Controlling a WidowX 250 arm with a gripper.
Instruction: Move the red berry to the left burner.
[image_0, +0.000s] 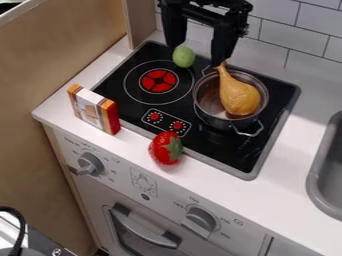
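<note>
The black gripper (196, 50) hangs open over the back of the stove, its two fingers spread wide apart with nothing held between them. A red strawberry-like berry (165, 148) with a green leafy top lies on the white counter at the stove's front edge, well in front of and below the gripper. The left burner (158, 83) is a printed red disc within white rings on the black stovetop, with nothing on it.
A metal pot (213, 110) with a yellow-brown drumstick (238, 94) in it stands on the right burner. A green oval object (184, 56) lies behind the left burner. An orange, white and red box (94, 110) stands left of the stove; a grey sink (328, 170) is at right.
</note>
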